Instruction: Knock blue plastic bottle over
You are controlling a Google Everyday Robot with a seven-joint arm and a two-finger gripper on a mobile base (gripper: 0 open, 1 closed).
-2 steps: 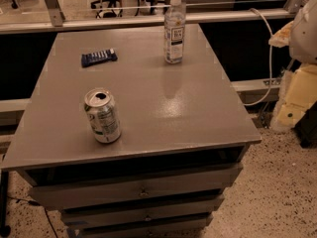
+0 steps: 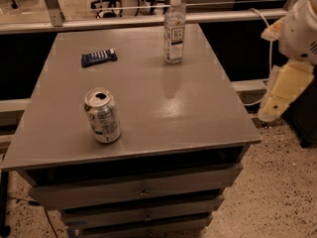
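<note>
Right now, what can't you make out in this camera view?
Camera view:
- Gripper, right of the table beyond its edge: its arm is cut off by the right frame edge.
- Bottle: label print too small to read.
- Can: far side hidden by the can itself.
- Lowest drawer: cut off by the bottom edge.

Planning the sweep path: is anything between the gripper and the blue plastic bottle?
Nothing visible. The gripper hangs beyond the table's right edge; the blue plastic bottle stands upright near the far edge. The can and dark packet sit left of that path.
</note>
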